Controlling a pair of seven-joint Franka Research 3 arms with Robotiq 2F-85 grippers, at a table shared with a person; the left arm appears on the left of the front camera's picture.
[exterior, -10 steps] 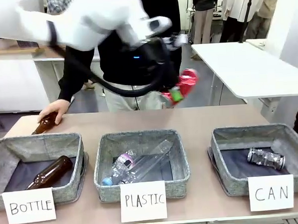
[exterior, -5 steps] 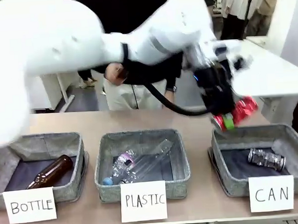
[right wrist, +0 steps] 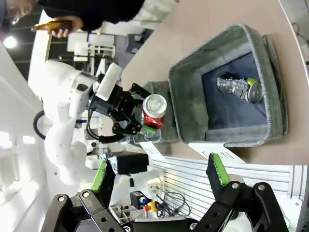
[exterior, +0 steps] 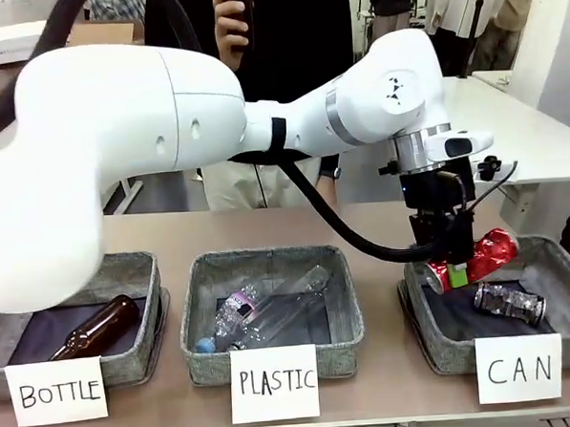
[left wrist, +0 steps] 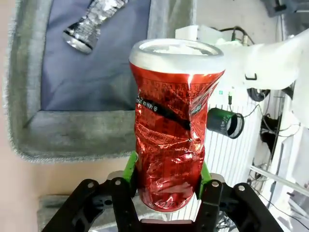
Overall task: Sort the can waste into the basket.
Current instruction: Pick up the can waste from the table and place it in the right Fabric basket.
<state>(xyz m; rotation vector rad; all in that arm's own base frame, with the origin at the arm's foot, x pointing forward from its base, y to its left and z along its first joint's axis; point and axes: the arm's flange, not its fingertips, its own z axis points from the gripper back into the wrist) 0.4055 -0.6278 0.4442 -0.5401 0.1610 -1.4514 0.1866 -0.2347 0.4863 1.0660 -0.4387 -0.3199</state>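
Cans are what we sort: our left gripper (left wrist: 166, 181) has the crumpled red can (left wrist: 171, 125) between its green pads (left wrist: 129, 166), which sit against the can's two sides near its lower end. We cannot tell whether they press it or have just let go. The can's small print is too fine to read. In the front view this gripper (exterior: 457, 271) hangs over the far-left corner of the basket (exterior: 435, 344), and the red can (exterior: 479, 259) lies tilted above that rim. The white card (exterior: 519, 368) on the basket's front reads "CAN". On its dark floor rests the silver can (exterior: 509, 302), on its side, well apart from the red one.

Our right gripper (right wrist: 159, 181) stands wide apart with nothing between its fingers, looking across at the basket (right wrist: 190, 104) and the left arm.

To the left, the middle basket (exterior: 201, 347) carries a card (exterior: 273, 382) reading "PLASTIC" and holds clear plastic bottles (exterior: 262, 315). The far-left basket (exterior: 144, 360) is marked "BOTTLE" (exterior: 55, 393) and holds a brown bottle (exterior: 95, 329). Across the table, a person's hand (exterior: 229, 16) holds a dark bottle (exterior: 241, 5).
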